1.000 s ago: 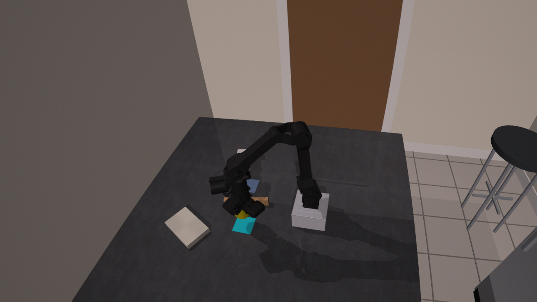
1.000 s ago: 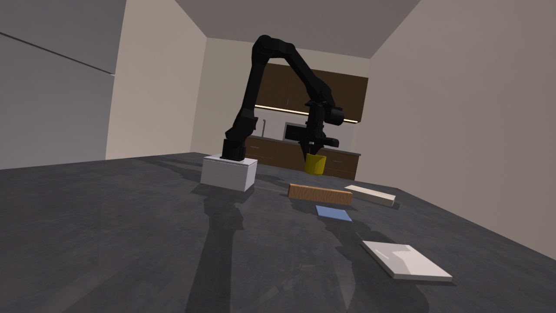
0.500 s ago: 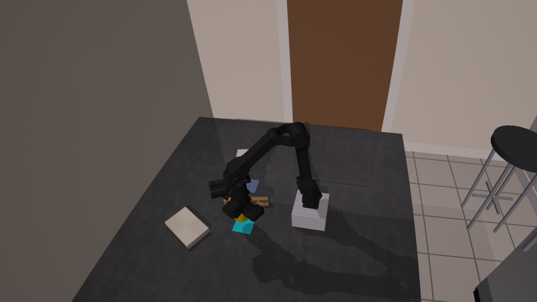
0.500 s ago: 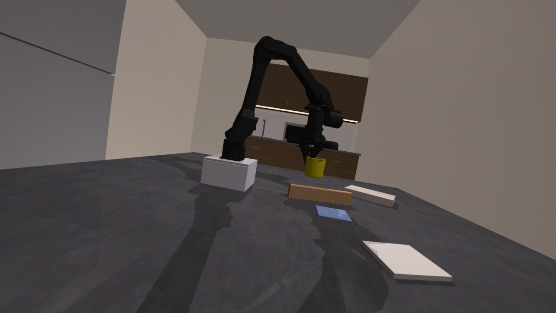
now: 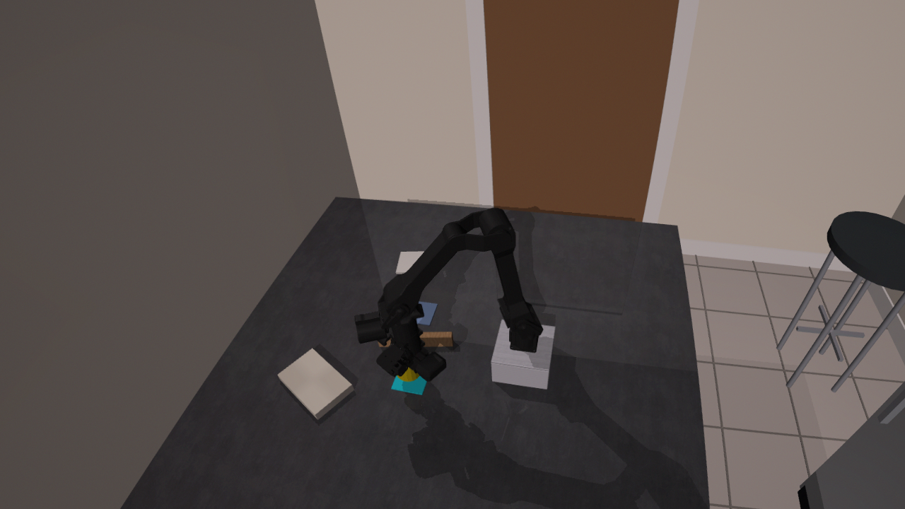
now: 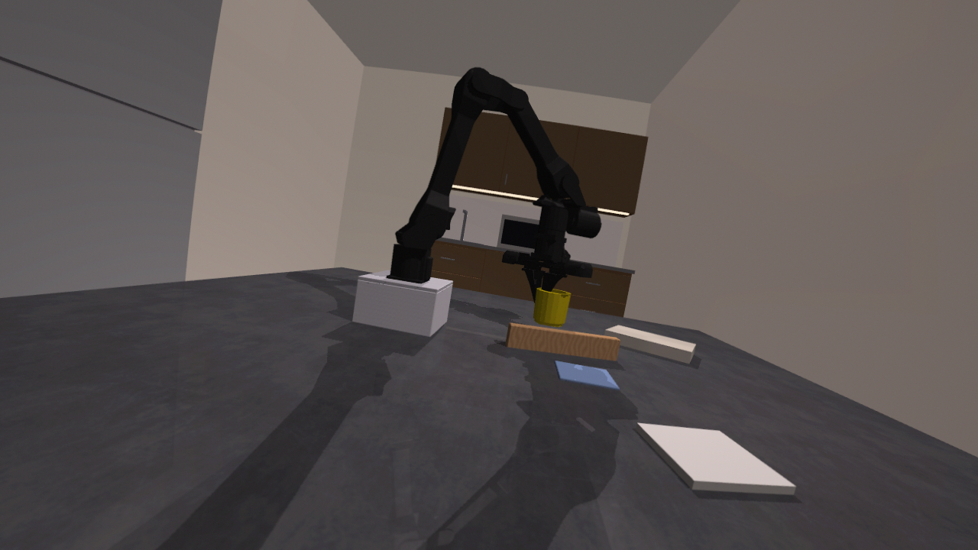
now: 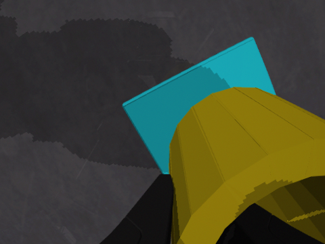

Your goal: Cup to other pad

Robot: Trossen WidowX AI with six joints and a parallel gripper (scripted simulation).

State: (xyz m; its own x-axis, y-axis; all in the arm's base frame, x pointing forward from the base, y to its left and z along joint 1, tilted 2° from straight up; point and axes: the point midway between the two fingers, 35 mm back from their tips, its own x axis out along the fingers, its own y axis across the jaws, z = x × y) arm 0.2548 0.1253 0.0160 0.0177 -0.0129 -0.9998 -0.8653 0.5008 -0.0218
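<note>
Claw (image 6: 547,281) grips the yellow cup's (image 6: 551,307) rim over the teal pad's (image 7: 203,95) near edge.

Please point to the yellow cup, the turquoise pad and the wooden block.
Yellow cup (image 6: 551,307): exterior view, on its side wall.
Turquoise square pad (image 7: 181,104): wrist view, on its flat top.
Brown wooden block (image 6: 561,341): exterior view, on its long front face.
</note>
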